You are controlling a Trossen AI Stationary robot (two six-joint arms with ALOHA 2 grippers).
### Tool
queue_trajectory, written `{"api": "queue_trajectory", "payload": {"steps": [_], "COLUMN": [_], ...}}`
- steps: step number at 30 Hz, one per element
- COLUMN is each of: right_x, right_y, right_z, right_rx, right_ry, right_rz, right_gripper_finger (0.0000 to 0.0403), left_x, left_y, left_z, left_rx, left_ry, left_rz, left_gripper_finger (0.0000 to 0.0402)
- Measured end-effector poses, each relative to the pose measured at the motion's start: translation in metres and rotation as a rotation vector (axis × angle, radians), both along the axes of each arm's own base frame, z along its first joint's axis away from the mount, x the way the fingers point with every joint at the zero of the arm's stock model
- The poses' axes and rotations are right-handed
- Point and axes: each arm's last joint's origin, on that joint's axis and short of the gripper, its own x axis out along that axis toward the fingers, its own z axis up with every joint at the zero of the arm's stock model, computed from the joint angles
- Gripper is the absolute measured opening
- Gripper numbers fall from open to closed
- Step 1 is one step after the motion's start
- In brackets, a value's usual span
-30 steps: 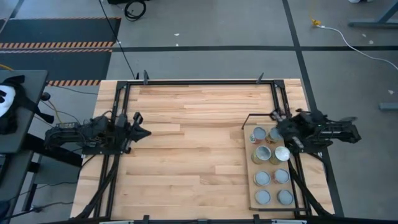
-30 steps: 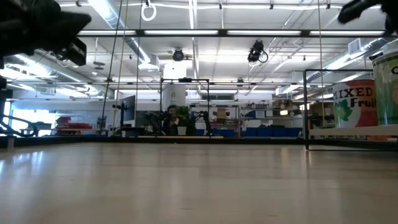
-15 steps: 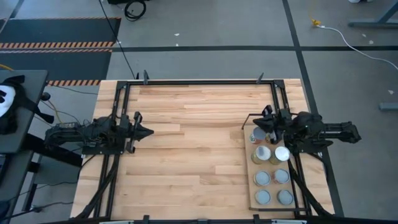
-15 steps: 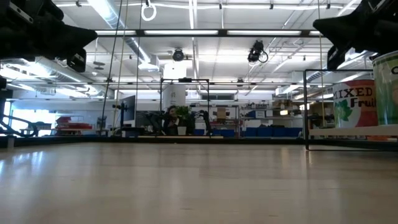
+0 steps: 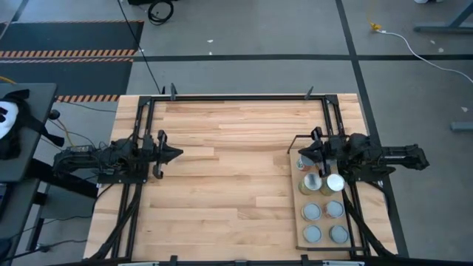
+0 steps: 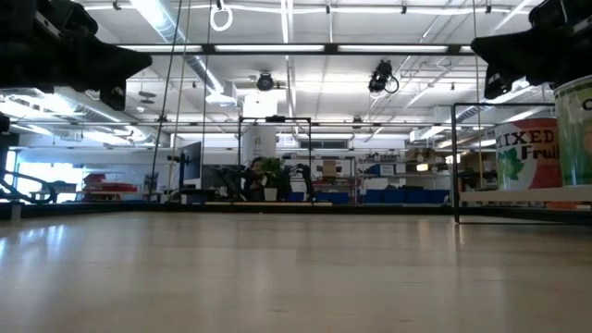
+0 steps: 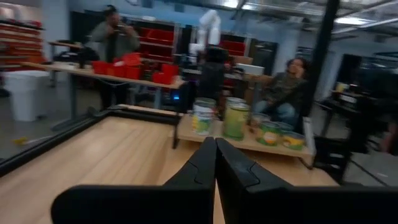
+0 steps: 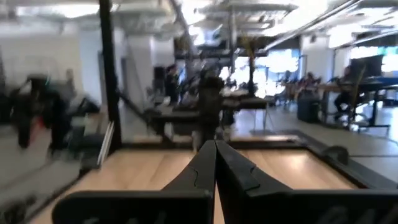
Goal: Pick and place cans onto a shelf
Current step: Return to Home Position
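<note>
Several cans with silvery round tops (image 5: 311, 211) stand in two rows on the pale wood shelf (image 5: 323, 223) at the table's right, one white-topped (image 5: 335, 182). The two farthest cans are partly hidden under my right arm. My right gripper (image 5: 305, 150) is shut and empty above the shelf's far left corner, pointing toward the table's left; it also shows in its wrist view (image 8: 215, 147). My left gripper (image 5: 179, 154) is shut and empty above the table's left side, pointing toward the cans (image 7: 235, 118); it also shows in its wrist view (image 7: 216, 145).
A thin black wire frame (image 5: 295, 140) stands at the shelf's far end. Bare planked tabletop (image 5: 236, 177) lies between the two arms. A black metal frame (image 5: 236, 97) runs along the table's edges. People sit and stand in the room beyond (image 7: 283, 93).
My right gripper has gone from above the far cans toward the table's left, to the shelf's far left corner, and shows lower in the low view. My left gripper has gone a little toward the table's right. The cans have stayed where they were.
</note>
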Motion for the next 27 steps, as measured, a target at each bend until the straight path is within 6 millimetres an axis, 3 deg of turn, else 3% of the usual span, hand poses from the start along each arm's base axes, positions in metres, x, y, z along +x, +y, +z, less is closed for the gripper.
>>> {"api": "queue_trajectory", "payload": {"steps": [12,27], "right_x": [0.0012,0.0012], "right_y": [-0.0001,-0.0001], "right_z": [-0.0068,-0.0067], "right_rx": [-0.026,-0.025], "right_ry": [0.07,0.069], "right_rz": [-0.006,-0.006], "right_gripper_finger": [0.0016,0.0016], "left_x": [0.0004,0.0007], "left_y": [-0.0012,-0.0007], "left_z": [-0.0031,-0.0063], "left_rx": [0.206,0.152], "left_ry": [0.045,0.076], "left_rz": [-0.007,0.006], "left_gripper_finger": [0.0007,0.0013]}}
